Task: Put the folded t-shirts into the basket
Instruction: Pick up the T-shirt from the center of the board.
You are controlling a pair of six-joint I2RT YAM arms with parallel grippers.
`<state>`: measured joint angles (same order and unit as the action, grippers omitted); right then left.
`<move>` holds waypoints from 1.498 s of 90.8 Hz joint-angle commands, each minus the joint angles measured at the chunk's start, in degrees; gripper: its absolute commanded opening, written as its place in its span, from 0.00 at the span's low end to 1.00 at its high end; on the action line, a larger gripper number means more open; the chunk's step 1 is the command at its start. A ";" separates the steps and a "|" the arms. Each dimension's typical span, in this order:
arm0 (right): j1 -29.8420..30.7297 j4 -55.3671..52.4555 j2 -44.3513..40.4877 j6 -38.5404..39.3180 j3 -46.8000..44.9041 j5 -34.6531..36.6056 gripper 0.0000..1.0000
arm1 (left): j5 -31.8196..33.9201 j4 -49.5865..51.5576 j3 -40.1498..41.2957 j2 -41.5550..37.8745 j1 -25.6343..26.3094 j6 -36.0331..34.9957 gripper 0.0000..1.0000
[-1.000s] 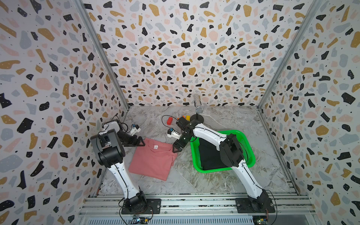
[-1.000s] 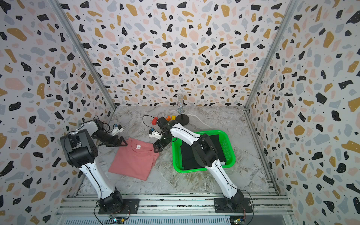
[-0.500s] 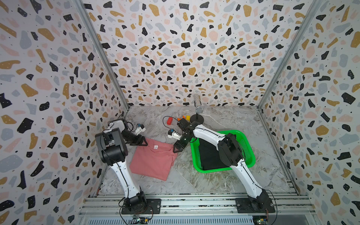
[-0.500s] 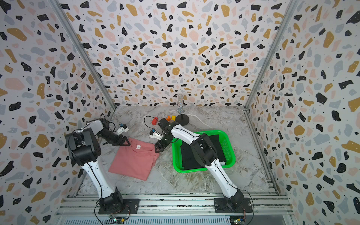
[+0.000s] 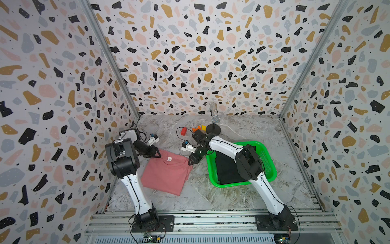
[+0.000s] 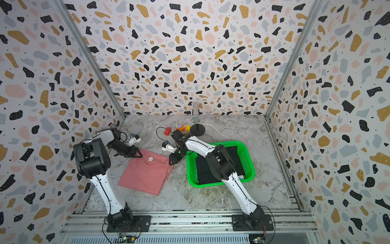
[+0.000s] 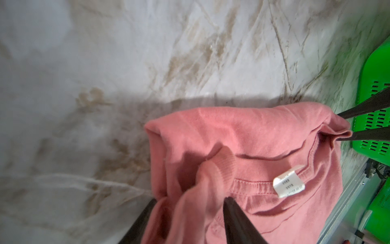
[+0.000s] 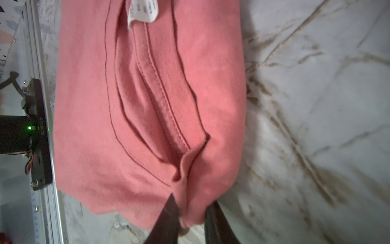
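Left gripper straddles a raised bunch of collar cloth on the pink shirt, its jaws open around the fabric. The right gripper clamps the shirt's upper right corner, with a fold squeezed between its fingers. In both top views the shirt lies flat on the table, lower centre of the frame, just left of the basket and outside it. The shirt's white tag faces up between the two grippers. A black shirt lies inside the basket, partly hidden by the right arm. Small coloured blocks and a microphone stand sit near the back wall, above the shirt in frame.
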<state>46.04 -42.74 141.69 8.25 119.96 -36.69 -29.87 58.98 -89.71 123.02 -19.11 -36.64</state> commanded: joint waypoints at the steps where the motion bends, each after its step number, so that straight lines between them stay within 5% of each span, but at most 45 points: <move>1: 0.24 1.23 -0.60 -0.74 -0.39 -0.11 0.16 | 0.01 -1.20 -1.73 2.57 1.05 1.60 0.56; 11: 0.24 1.85 -1.30 -0.60 -0.61 1.00 0.05 | 0.69 -2.37 -1.67 2.61 1.36 2.55 0.48; 26: 0.25 6.20 -4.54 -1.62 -3.71 1.00 0.00 | 0.47 -3.28 -1.43 2.45 1.45 2.90 0.00; 58: 0.12 13.08 -16.90 -4.38 -11.24 5.41 0.00 | -10.12 -0.74 2.02 -6.37 1.36 1.09 0.00; 94: -0.24 6.00 -35.24 -6.26 -20.60 10.79 0.00 | -23.07 8.23 4.51 -22.03 2.95 -0.25 0.00; 114: -1.86 -1.64 -49.20 -10.10 -26.42 14.59 0.00 | -26.89 8.61 6.78 -33.60 11.58 3.35 0.00; 136: -3.83 -7.03 -66.74 -13.46 -32.11 23.16 0.00 | -29.75 4.84 3.08 -40.20 24.02 15.87 0.00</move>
<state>42.98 -46.00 81.93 -2.66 88.64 -18.98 -55.53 65.12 -83.92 84.36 1.02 -28.45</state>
